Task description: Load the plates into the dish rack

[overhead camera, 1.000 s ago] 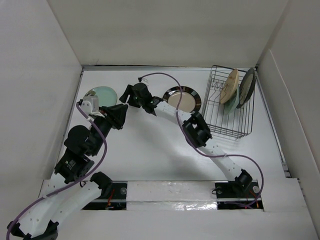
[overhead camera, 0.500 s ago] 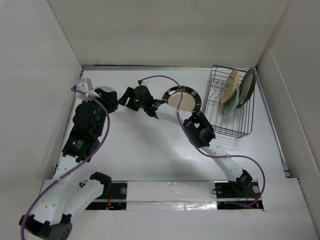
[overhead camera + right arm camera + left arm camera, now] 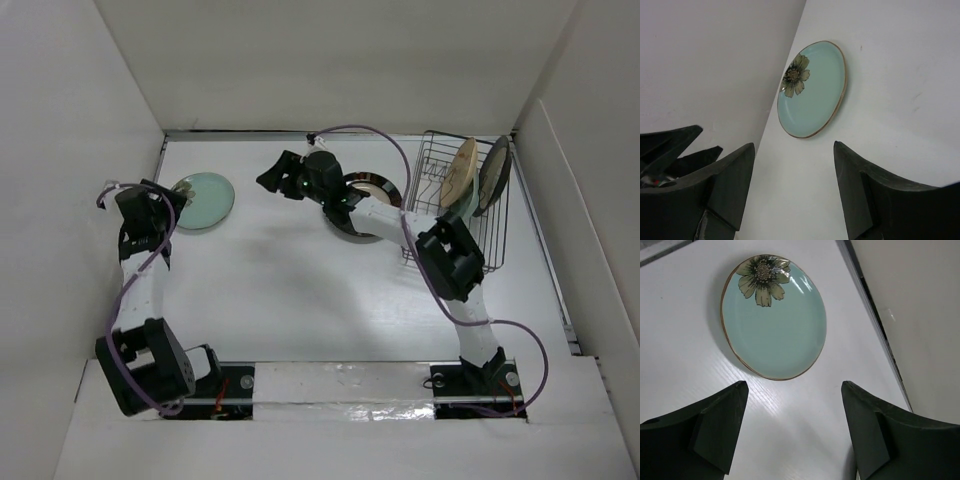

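Both claws stand wide open and empty over the white table [image 3: 300,290]. The left gripper [image 3: 794,388] has its two dark fingers [image 3: 720,430] spread far apart, gripping nothing and touching nothing. The small round pale green plate [image 3: 774,320] lies flat on the table just ahead of its fingertips, and the gap between them is much narrower than the plate. The plate's painted flower sits on the far edge, away from this claw. A white wall runs along the claw's right side.

The right gripper [image 3: 792,147] is spread just as wide, also empty. It points at the same green plate from the opposite side, with bare table between the plate and its fingertips. Part of the left arm [image 3: 670,145] shows low at its left.

From the overhead view, the black-rimmed cream plate [image 3: 375,190] lies flat behind the right claw, partly covered by that arm's wrist. Farther back along the arm stands the dish rack [image 3: 470,255]. It holds the tan plate [image 3: 458,170] and the grey-brown-rimmed plate [image 3: 493,170], both on edge and side by side.
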Controlling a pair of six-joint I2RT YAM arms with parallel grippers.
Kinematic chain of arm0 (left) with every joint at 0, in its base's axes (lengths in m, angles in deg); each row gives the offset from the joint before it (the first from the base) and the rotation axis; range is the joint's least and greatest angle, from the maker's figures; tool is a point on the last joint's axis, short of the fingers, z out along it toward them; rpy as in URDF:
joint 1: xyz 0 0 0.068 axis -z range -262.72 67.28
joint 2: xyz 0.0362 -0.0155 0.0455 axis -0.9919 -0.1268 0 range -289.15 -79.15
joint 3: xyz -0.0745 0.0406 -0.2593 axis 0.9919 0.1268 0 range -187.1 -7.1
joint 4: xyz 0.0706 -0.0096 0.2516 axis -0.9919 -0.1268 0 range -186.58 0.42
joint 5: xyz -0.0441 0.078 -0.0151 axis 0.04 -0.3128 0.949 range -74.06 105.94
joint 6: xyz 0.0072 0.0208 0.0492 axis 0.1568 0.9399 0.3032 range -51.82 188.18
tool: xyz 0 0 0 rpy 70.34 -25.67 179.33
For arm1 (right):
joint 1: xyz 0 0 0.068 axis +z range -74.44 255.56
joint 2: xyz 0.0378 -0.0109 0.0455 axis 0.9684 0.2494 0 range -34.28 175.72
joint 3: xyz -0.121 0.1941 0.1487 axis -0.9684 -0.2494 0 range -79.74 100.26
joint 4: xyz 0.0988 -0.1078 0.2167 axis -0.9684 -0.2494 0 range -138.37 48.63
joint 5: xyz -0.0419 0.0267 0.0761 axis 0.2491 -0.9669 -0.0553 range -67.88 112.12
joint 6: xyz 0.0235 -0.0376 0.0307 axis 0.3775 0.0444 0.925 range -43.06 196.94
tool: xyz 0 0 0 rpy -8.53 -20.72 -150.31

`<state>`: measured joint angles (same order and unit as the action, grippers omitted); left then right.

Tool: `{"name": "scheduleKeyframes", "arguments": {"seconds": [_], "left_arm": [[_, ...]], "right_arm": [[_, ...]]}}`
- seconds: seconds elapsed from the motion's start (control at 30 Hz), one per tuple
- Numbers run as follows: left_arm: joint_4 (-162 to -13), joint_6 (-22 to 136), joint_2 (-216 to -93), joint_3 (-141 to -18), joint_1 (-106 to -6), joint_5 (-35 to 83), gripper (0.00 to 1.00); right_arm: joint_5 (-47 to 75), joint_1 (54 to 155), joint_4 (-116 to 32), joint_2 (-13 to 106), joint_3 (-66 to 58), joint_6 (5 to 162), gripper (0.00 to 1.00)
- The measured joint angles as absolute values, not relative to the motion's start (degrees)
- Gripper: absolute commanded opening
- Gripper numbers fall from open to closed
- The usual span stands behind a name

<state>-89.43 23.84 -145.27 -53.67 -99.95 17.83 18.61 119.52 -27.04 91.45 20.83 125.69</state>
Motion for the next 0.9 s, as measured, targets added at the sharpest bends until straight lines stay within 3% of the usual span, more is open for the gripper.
{"name": "scheduleKeyframes", "arguments": {"seconds": [0.4, 0.67, 0.77, 0.87, 0.9], "left_arm": [[-84.65, 21.09, -169.91, -56.58, -103.06, 20.85, 0.65], [-83.29, 20.54, -178.17, -60.62, -103.06, 20.34, 0.58], [-82.11, 19.95, -180.25, -61.54, -103.06, 20.34, 0.48], [-80.49, 19.27, -182.63, -62.78, -103.06, 21.24, 0.28], [-79.97, 19.21, -183.24, -62.98, -103.06, 21.5, 0.13]], "right_arm": [[17.87, 119.89, -25.71, 75.35, 8.35, 114.15, 0.69], [18.07, 121.84, -25.45, 67.48, 4.84, 108.71, 0.69], [18.61, 121.82, -25.4, 66.21, 3.68, 107.79, 0.69], [19.14, 121.77, -25.47, 66.1, 3.44, 107.05, 0.69], [19.36, 121.79, -25.42, 66.1, 3.22, 106.85, 0.69]]}}
